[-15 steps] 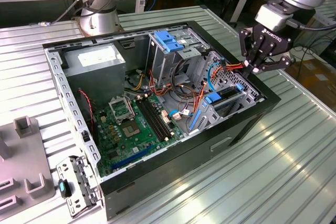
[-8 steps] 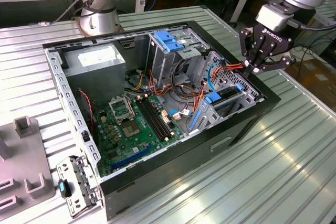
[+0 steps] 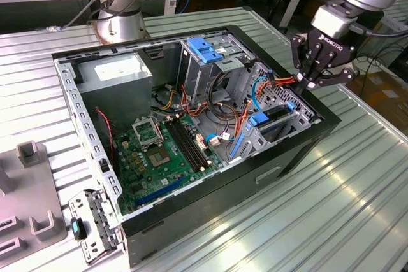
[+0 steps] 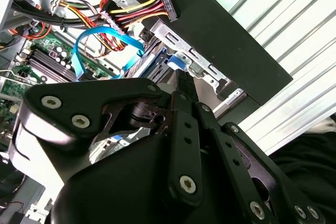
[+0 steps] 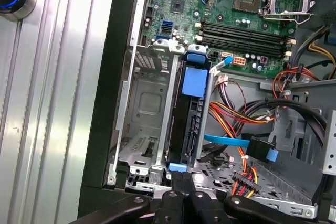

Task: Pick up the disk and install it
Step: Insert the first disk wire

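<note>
Disk seated upright in drive cage at case edge, apparently installed. Gripper just above cage, fingers closed together, holding nothing. Final seating unconfirmed.

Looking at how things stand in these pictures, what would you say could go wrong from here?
1. The disk stands on edge in the drive cage, with the gripper at its near end; a skewed push might jam its blue rails.
2. The thin blue cable and the power wires lie right beside the bay and could get pinched or snagged.
3. The gripper works close to the case wall and could strike it.
</note>
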